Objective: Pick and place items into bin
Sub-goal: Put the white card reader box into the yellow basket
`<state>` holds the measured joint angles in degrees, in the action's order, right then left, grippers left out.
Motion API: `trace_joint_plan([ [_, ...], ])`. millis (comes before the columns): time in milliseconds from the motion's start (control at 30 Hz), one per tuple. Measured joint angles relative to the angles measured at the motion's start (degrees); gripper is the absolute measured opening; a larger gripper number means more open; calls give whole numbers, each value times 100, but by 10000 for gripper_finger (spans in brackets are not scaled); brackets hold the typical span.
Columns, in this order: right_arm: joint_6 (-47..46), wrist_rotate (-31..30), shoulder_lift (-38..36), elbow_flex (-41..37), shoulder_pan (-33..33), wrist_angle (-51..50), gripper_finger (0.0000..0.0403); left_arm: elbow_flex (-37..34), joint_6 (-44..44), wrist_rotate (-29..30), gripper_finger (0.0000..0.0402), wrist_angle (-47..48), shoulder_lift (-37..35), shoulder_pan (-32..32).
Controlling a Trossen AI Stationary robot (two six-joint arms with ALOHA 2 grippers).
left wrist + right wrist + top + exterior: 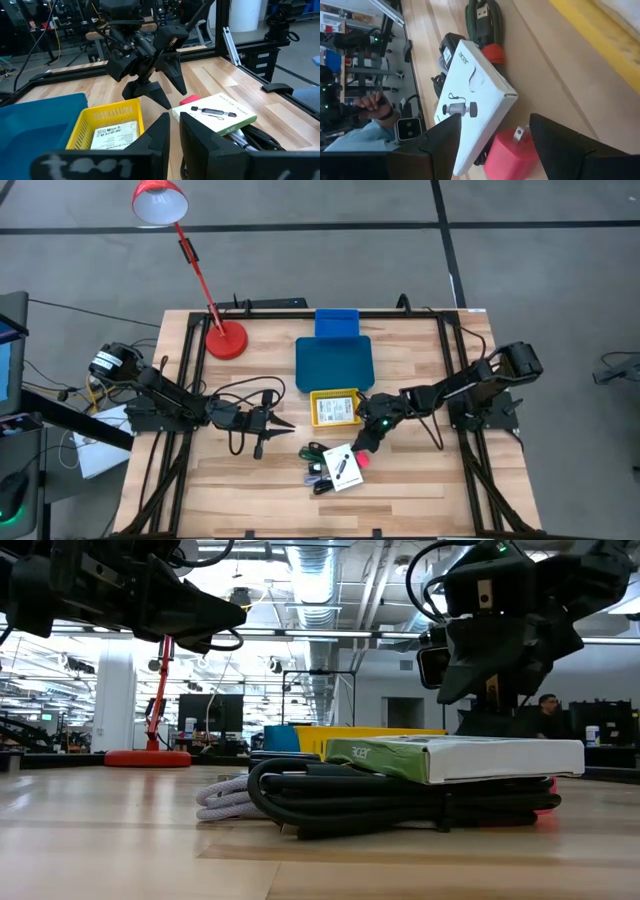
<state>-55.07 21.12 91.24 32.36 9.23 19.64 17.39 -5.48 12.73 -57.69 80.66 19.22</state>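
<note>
Landmark: white printed box (343, 467), lying flat on the pile of items.
Right gripper (366, 442): just beside the box's corner, above the table, fingers spread apart, nothing between them.
Pink-red piece (512, 152): touching the box's edge, below the right gripper's gap.
Black cable (400, 802): coiled under the box.
Yellow bin (334, 408): near the box, a printed card inside.
Left gripper (275, 422): well apart from the box, fingers almost together, empty.
</note>
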Motion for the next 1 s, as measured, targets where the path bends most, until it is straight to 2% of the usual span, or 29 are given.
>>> trace_joint_plan([
  [600, -494, -385, 0, 0, 16, 11, 231, 0, 50, -46, 32, 68, 0, 7],
  [1000, -557, -661, -4, -4, 277, 20, 231, 0, -20, -9, 32, 56, 0, 8],
])
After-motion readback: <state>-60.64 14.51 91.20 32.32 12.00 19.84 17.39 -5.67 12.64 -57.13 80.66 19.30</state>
